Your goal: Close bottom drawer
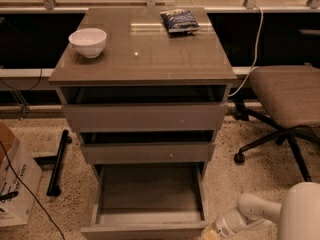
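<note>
The bottom drawer (150, 194) of the grey-brown cabinet stands pulled far out. Its shallow grey tray interior shows and looks bare, and its flat front (145, 231) reaches the bottom edge of the view. My gripper (212, 232) is at the lower right, low by the right end of that drawer front, on the white arm (260, 211). Its tips are cut off by the frame edge. The two drawers above, the widest (145, 116) and the mid-width one (147, 152), each stand slightly ajar.
A white bowl (88, 41) and a dark snack bag (179, 20) lie on the cabinet top (142, 54). An office chair (290, 104) stands to the right. A cardboard box (15, 179) and a black bar (57, 161) lie on the floor to the left.
</note>
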Action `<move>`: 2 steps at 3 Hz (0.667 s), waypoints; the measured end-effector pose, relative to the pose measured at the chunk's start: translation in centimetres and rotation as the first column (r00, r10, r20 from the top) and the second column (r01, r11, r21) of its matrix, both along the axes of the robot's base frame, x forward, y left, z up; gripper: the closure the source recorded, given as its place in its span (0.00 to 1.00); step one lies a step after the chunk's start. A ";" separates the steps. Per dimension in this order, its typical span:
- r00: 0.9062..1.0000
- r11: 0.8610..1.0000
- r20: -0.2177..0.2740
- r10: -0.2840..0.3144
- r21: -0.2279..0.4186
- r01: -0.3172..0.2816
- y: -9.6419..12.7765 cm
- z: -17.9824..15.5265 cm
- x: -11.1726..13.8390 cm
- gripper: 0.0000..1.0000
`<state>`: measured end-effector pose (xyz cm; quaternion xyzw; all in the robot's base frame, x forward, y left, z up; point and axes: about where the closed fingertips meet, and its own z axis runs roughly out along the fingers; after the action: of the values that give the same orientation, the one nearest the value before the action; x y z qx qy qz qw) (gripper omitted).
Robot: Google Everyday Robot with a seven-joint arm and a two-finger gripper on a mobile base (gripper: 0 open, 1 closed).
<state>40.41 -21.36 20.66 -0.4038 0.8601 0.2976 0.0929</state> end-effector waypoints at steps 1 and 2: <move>1.000 1.000 -0.002 -0.008 0.004 0.008 0.0 -0.7 0.2 1.00; 1.000 1.000 -0.010 -0.024 0.012 0.024 0.0 -1.5 0.5 1.00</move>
<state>40.94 -21.37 19.14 -0.3913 0.8635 0.3038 0.0947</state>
